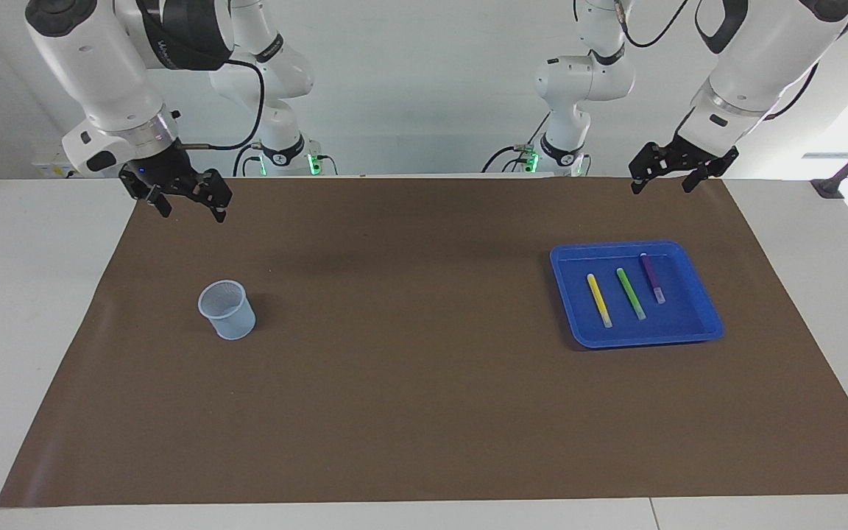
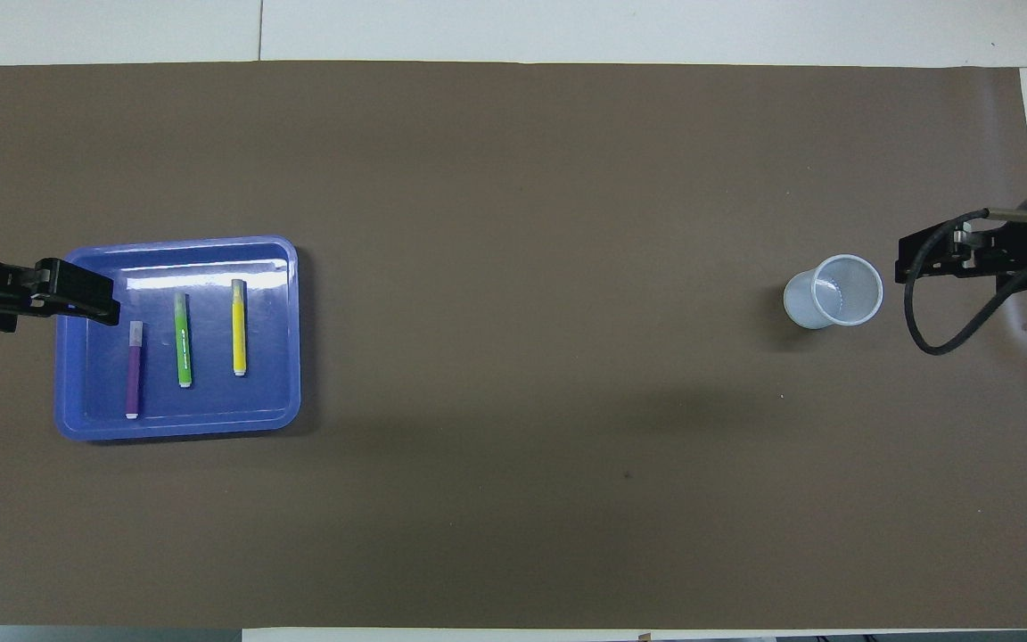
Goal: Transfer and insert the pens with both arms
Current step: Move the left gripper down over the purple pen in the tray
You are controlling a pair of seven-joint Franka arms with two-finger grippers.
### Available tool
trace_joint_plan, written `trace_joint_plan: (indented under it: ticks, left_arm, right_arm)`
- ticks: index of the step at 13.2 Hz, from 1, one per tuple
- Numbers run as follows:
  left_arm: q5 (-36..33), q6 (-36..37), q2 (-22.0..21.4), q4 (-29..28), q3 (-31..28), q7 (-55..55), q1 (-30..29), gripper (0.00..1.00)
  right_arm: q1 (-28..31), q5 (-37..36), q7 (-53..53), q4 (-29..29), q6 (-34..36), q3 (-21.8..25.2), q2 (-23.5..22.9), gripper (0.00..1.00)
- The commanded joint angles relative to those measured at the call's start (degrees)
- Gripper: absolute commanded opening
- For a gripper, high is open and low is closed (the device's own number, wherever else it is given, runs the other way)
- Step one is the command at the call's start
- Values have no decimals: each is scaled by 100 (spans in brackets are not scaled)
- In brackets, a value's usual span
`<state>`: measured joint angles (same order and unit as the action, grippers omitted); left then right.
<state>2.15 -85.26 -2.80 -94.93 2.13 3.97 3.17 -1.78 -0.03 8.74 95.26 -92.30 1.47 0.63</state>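
Pens first: all three are lying in the blue tray (image 1: 704, 309) toward the left arm's end of the surface (image 1: 424, 383), none of them touched. Going along the row from the middle of the surface outward, it's the yellow pen (image 1: 599, 299), then the green pen (image 1: 630, 293), then the purple pen (image 1: 652, 277), side by side but apart, pale ends pointing away from the robots. The purple one sits a bit nearer to the robots than the other two.

The left tool (image 1: 661, 182) is up in the air high above the tray, fingers spread wide, holding nothing. From overhead it overlaps the tray's outer corner (image 2: 77, 299), but the facing view shows it's well above and not touching anything.

Down at the right arm's end there's a pale translucent cup (image 1: 227, 310) standing upright on the brown mat (image 1: 394, 412), nothing in it. The right tool (image 1: 187, 206) hangs high over the cup's end of the mat, also wide open with nothing in its grip.
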Motion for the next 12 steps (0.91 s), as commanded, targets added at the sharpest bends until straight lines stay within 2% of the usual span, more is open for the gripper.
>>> trace_joint_plan:
  ticks: [1, 3, 5, 8, 10, 12]
  left_arm:
    - [75, -639, -247, -928, -46, -833, -491, 100]
    - [75, -1350, -230, -1665, -46, -1528, -957, 100]
    - [75, -2201, 67, -2212, -63, -1916, -1239, 100]
    - [58, -3458, 446, -2950, -63, -1997, -1302, 100]
    - [14, -4058, 674, -3198, -63, -2206, -1293, 100]
    - [13, -4174, 816, -3199, -63, -2313, -1301, 100]
  right_arm:
    - [90, 118, -57, 36, 37, -24, 51, 100]
    - [90, 118, -57, 36, 37, -24, 51, 100]
    - [90, 118, -57, 36, 37, -24, 51, 100]
    - [90, 118, -57, 36, 37, -24, 51, 100]
    - [90, 118, -48, 36, 37, -24, 51, 100]
    - [90, 118, -57, 36, 37, -24, 51, 100]
